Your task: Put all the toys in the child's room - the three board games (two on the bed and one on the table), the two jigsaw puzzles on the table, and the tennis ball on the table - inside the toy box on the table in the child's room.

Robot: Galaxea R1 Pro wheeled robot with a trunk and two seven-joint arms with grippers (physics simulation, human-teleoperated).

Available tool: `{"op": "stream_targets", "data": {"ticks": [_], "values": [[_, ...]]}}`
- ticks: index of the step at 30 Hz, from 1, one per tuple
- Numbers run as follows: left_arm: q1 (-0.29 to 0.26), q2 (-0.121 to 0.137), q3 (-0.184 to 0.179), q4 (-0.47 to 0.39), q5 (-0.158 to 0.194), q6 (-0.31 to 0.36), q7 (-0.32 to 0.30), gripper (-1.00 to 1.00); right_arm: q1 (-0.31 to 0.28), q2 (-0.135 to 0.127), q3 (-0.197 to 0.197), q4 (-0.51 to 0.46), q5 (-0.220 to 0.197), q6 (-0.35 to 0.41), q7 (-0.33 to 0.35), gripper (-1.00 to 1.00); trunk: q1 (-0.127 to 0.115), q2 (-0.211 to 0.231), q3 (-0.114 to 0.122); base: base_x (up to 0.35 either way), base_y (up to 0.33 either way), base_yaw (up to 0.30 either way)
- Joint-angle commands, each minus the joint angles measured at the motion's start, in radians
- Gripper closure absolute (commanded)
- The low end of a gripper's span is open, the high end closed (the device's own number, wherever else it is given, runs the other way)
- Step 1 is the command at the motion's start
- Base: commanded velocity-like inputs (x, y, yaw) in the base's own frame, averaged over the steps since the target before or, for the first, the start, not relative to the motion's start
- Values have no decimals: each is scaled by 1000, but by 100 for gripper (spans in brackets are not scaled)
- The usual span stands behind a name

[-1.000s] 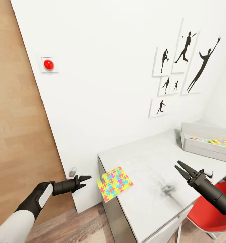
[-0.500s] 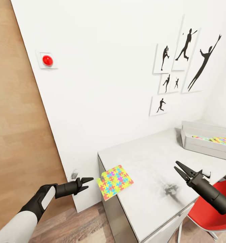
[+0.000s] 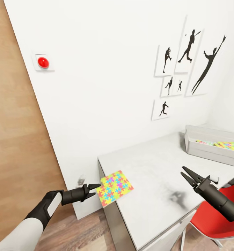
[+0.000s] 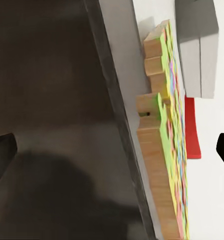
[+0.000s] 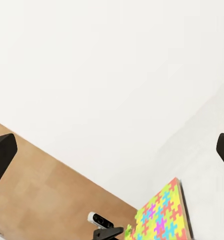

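Jigsaw puzzle (image 3: 112, 187) overhangs the counter (image 3: 155, 167) corner, just beside the left pincer's (image 3: 92, 190) parted fingertips; arm reaches level.

- Left arm (image 3: 33, 218): white forearm shell, black wrist section with a white inset panel.
- Left gripper (image 3: 93, 189): matte black, two slim pointed fingers.
- Right gripper (image 3: 187, 175): matte black, tapered fingers on a dark cylindrical wrist.

My head view's right edge cuts off the light grey shallow toy box (image 3: 214, 148); its colourful contents are half hidden.
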Motion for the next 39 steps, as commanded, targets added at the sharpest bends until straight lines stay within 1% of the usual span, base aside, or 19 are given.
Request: {"op": "stream_targets", "data": {"ticks": [1, 16, 25, 26, 34, 39], "values": [[-1, -1, 2, 0, 1, 5, -2, -100, -1, 0, -1, 0, 0, 5, 3, -100, 0, -1, -1, 0, -90, 0], [-1, -2, 1, 0, 1, 5, -1, -100, -1, 0, -3, 0, -1, 5, 3, -100, 0, -1, -1, 0, -17, 0], [-1, -5, 1, 0, 0, 5, -1, -100, -1, 2, -2, 0, 3, 4, 3, -100, 0, -1, -1, 0, -106, 0], [-1, -5, 1, 0, 0, 5, -2, 100, -1, 2, -1, 0, 3, 4, 3, -100, 0, -1, -1, 0, -23, 0], [2, -5, 2, 0, 2, 6, -3, 100, -1, 2, -1, 1, 3, 4, 2, -100, 0, -1, -1, 0, -5, 0], [2, -4, 2, -1, 2, 7, -5, 100, -1, 3, -1, 4, 3, 4, 1, -100, -19, 34, 15, 0, 0, 0]]}}
